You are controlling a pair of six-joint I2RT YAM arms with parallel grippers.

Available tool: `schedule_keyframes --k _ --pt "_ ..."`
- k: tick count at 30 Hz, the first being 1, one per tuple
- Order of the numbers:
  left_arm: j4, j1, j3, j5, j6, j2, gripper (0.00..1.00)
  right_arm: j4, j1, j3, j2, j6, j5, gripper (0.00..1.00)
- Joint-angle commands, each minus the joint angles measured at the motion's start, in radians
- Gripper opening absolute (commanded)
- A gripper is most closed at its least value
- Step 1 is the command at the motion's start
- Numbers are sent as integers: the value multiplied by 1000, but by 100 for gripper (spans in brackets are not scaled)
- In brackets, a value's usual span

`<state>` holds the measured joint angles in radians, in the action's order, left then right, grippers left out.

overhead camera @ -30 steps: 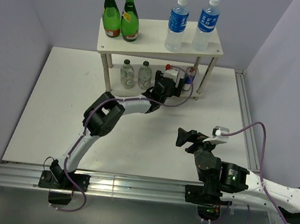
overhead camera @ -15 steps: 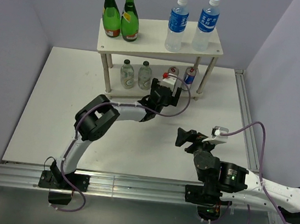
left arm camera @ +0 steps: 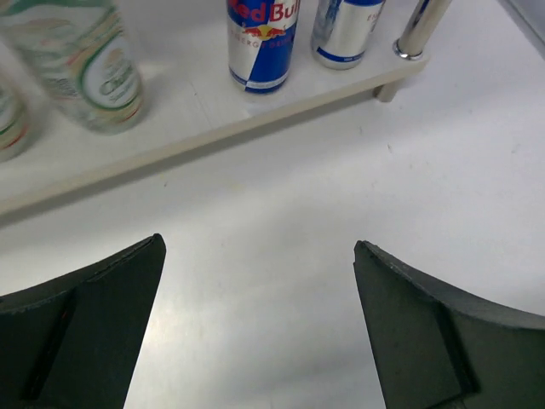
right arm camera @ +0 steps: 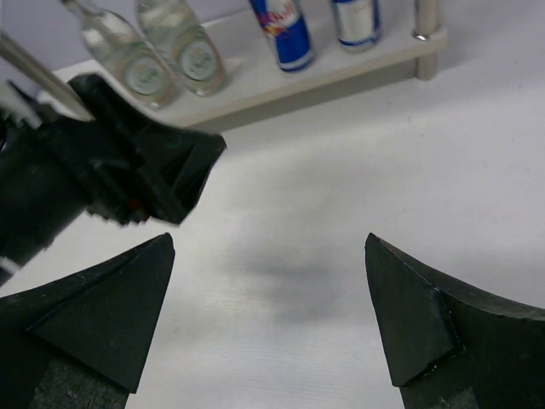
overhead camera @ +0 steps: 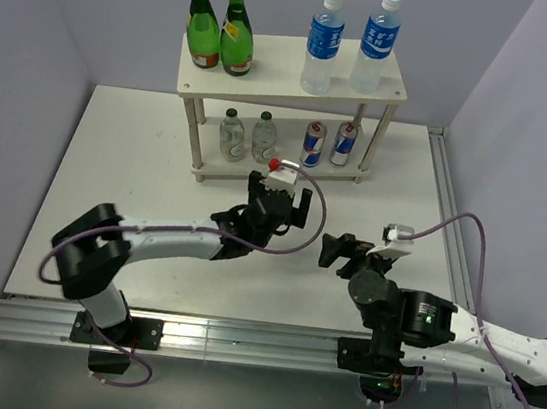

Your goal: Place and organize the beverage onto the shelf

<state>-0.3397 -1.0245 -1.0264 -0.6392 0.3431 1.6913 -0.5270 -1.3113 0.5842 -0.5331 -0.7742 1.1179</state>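
Observation:
The cream-white shelf (overhead camera: 289,84) stands at the back. Two tall blue-labelled water bottles (overhead camera: 323,42) (overhead camera: 377,42) stand on its top board beside two green glass bottles (overhead camera: 221,31). On the lower board stand two small clear green-capped bottles (overhead camera: 231,134) (overhead camera: 264,137) and two slim blue-silver cans (overhead camera: 313,143) (overhead camera: 343,143). My left gripper (overhead camera: 279,197) is open and empty above the table in front of the shelf; its wrist view shows the cans (left arm camera: 262,43) (left arm camera: 345,30) beyond its gripper (left arm camera: 258,246). My right gripper (overhead camera: 334,253) is open and empty, right of the left one.
The table's metal rail (overhead camera: 448,217) runs along the right edge, and walls close in both sides. A shelf post (left arm camera: 417,30) stands right of the cans. The left gripper's body (right arm camera: 145,175) lies ahead-left of my right gripper (right arm camera: 270,240).
My left gripper has drawn back from a can on the lower board toward the near side, open. The right arm has barely moved.

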Motion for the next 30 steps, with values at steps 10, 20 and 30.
schedule_keyframes --k 10,20,30 --pt "1200 -309 -440 -377 315 -620 97 -202 -6 621 -100 366 -101 100" --pt "1148 -309 -341 -415 188 -1024 99 -215 -6 733 -16 420 -202 100" --pt "1076 -309 -278 -430 135 -1079 99 -220 -6 732 19 435 -188 100"
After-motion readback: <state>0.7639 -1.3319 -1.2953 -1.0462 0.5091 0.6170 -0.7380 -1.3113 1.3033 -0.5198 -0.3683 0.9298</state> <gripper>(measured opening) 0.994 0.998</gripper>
